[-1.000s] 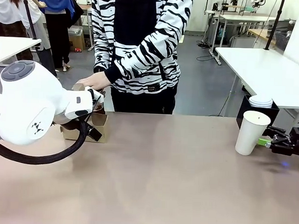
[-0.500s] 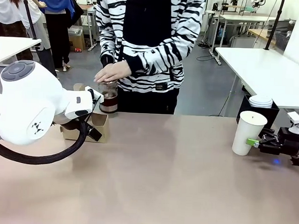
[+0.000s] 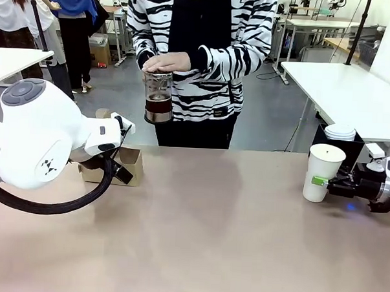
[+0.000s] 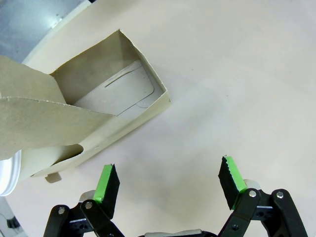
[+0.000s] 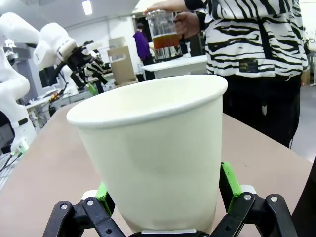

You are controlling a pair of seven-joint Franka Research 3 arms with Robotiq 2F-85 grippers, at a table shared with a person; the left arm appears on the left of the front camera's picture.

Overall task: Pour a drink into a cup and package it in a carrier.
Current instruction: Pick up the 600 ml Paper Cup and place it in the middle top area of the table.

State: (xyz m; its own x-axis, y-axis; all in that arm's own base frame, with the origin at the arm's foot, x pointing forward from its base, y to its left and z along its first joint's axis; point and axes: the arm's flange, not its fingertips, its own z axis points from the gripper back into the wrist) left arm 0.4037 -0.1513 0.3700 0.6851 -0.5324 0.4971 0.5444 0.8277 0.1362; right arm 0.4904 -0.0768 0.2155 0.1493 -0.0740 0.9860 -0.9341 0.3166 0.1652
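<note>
A long table with a smooth pinkish-brown top (image 3: 210, 237) goes across the whole front view. At the middle of its far edge stands a person in a black-and-white zebra-striped top (image 3: 212, 50). A clear glass jug with a dark base (image 3: 158, 96) is up in the air above that far edge. Just behind the table's far right corner is a black box (image 3: 320, 134) with round white lids (image 3: 340, 131) at its top. Farther behind the table stands a white table (image 3: 346, 94) to the right and another white tabletop (image 3: 14, 59) to the left. Well behind the table's left end stand other people (image 3: 71, 24) on a grey floor (image 3: 274, 110).
</note>
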